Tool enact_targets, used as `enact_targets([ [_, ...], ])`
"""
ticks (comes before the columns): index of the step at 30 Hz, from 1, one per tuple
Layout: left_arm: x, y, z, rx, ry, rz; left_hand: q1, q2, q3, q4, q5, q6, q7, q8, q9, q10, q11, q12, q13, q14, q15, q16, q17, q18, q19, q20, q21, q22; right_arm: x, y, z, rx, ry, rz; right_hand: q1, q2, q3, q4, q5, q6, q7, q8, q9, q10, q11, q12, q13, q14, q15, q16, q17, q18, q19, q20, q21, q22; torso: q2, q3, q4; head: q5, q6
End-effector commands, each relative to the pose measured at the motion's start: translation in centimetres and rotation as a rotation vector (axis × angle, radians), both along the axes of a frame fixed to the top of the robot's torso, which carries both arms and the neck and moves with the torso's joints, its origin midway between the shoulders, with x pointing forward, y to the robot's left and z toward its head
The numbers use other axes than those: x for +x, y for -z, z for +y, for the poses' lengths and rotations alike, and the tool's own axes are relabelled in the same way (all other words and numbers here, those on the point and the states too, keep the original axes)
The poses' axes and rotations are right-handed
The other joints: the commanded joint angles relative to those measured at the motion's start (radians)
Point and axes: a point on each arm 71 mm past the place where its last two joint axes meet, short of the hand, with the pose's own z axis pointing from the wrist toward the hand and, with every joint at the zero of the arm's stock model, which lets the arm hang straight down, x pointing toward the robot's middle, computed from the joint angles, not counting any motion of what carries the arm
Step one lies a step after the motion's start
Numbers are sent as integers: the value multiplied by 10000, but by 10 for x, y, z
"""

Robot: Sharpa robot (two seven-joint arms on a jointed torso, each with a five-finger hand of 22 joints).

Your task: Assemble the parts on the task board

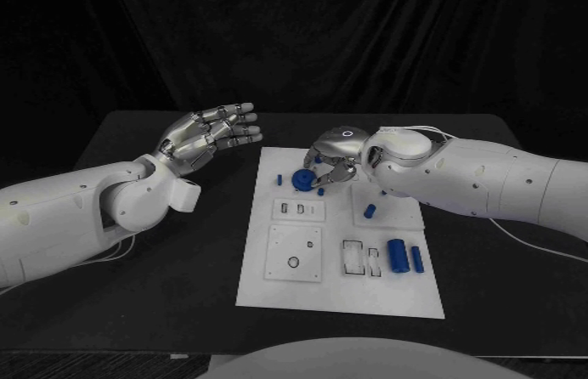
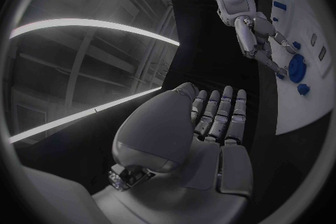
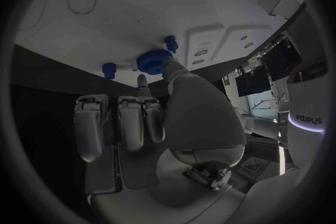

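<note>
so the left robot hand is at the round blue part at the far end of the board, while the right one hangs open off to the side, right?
Sides swapped. The head view shows the right robot hand at the round blue part on the task board, while the left robot hand hangs open beside the board.

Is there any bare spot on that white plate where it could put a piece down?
Yes: the plate's near strip, below the blue cylinder. The far end is crowded, with the right hand on the round blue part.

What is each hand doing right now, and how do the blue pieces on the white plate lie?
Left hand: raised off the table, open, holding nothing.
Right hand: fingers on the round blue piece.
Blue cylinder: lying flat on the white plate.
</note>
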Motion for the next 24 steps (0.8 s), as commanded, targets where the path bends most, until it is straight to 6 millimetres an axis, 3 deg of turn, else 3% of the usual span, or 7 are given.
enact_targets([
  [1,-1,-1,-2,-188,116,-60,11,-113,49,2,32,-102,420,-57,1,-56,10,28,4,-68,-4,60,-1,-55,-69,2,-49,-14,0,1,1,-41,31,-32,-71,-28,-21,87,-86,-24,14,-52,-20,1059,69,26,2632,1059,71,26,2629,-160,1043,40,27,2635,8,5,-10,3,4],
  [7,0,-1,-2,-190,131,-57,11,-113,49,2,32,-102,420,-57,1,-56,10,28,4,-68,-4,60,-1,-55,-69,2,-49,-14,0,1,4,19,-16,-97,-2,33,20,140,101,15,-25,-31,-31,1059,43,26,2632,1059,57,26,2629,-160,1043,36,27,2635,2,7,-20,2,-18],
  [14,0,-1,-2,-190,146,-46,13,-112,67,-4,38,-104,420,-58,2,-60,14,29,4,-72,-4,63,-1,-55,-79,2,-55,-17,0,3,5,12,-40,-61,126,107,70,127,638,122,-41,5,-41,1059,22,26,2632,1059,36,26,2629,-160,1043,13,27,2635,-4,-1,-21,9,-27],
  [24,-1,-1,-2,-189,158,-36,13,-112,67,-4,38,-104,420,-58,2,-60,14,29,4,-72,-4,63,-1,-55,-79,2,-55,-17,0,6,7,33,-70,-50,158,146,92,99,924,184,-39,22,-40,1059,21,26,2632,1059,31,26,2629,-160,1043,8,27,2635,1,-1,-27,21,-37],
])
